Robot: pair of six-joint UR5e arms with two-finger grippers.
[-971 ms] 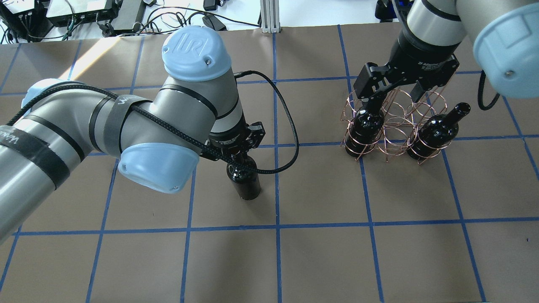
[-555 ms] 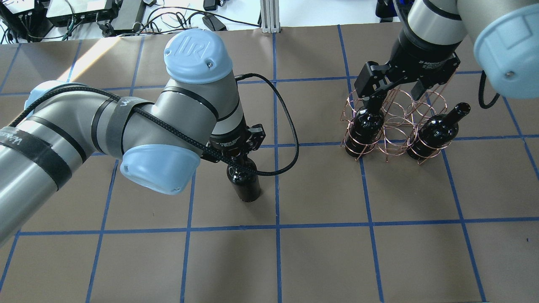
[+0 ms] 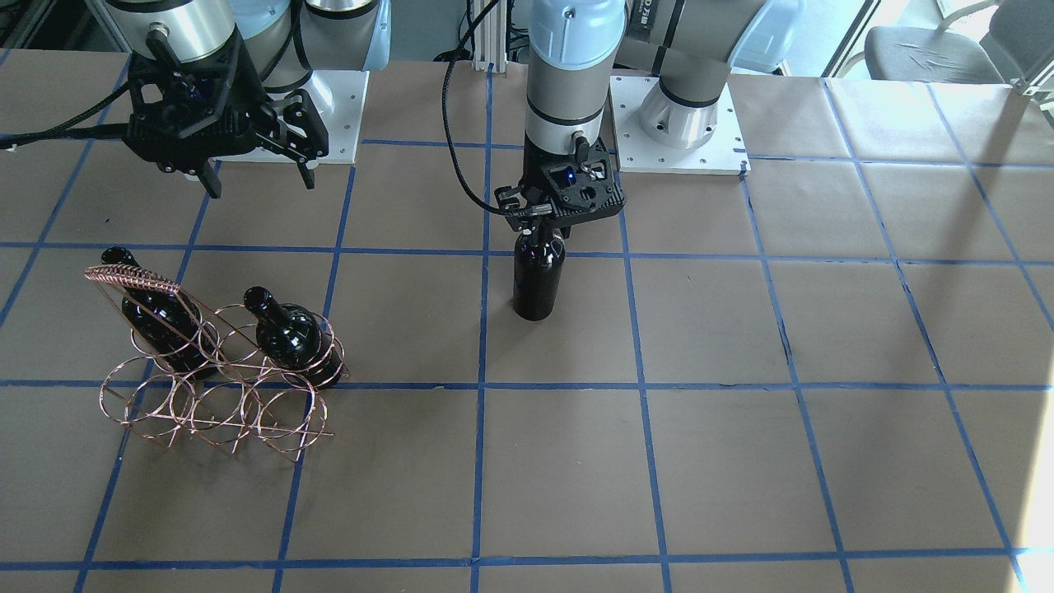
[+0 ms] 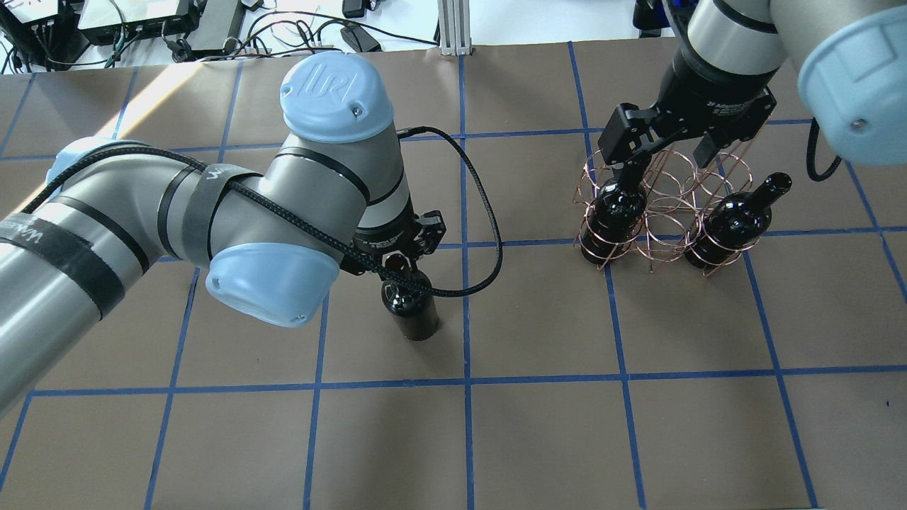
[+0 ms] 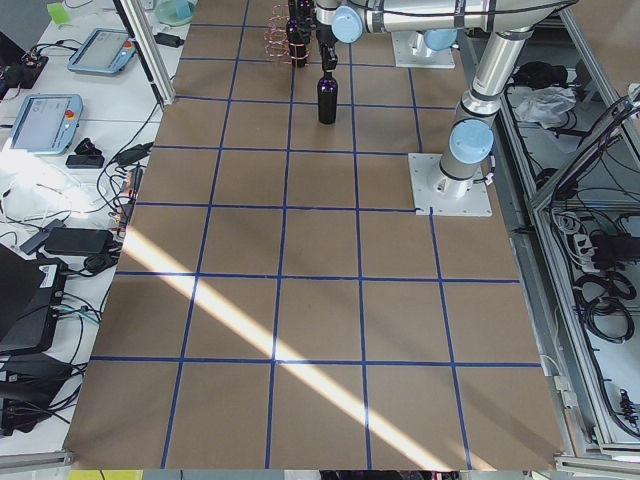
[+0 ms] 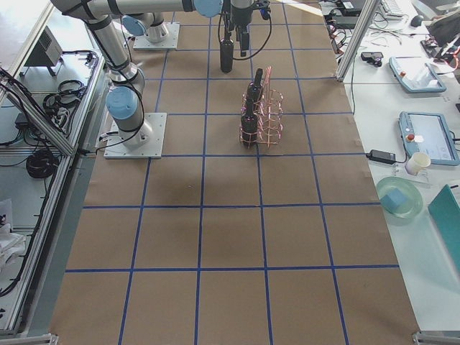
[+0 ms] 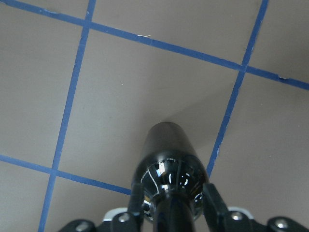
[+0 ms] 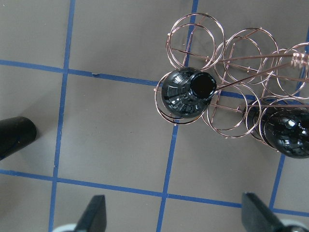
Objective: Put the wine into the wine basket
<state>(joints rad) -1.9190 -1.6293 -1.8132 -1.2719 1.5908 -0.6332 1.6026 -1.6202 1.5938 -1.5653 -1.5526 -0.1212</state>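
Left gripper point(image 3: 540, 235) opening around neck of upright wine point(image 3: 537, 282); right gripper point(image 3: 263, 188) spread wide, raised near wine basket point(image 3: 221, 405).

Cannot see the neck of the wine point(image 3: 538, 280) inside the left pincer point(image 3: 541, 235), nor all of one racked bottle point(image 8: 289, 137), cut by the right-wrist view's edge.

The wine bottle point(image 3: 538, 276) is smooth, very glossy dark glass, with bright reflections on its shoulder. The 2 other bottles point(image 3: 290, 333) have the same mirror-like black glass. The wine basket point(image 3: 214, 387) is thin, shiny copper-coloured wire with a coiled-wire handle point(image 3: 132, 278). Matt brown paper covers the table point(image 3: 823, 329), crossed by blue tape lines point(image 3: 741, 385). The left arm point(image 4: 106, 219) is satin grey metal with smooth pale-blue caps point(image 4: 336, 88) and a braided black cable point(image 4: 501, 241).
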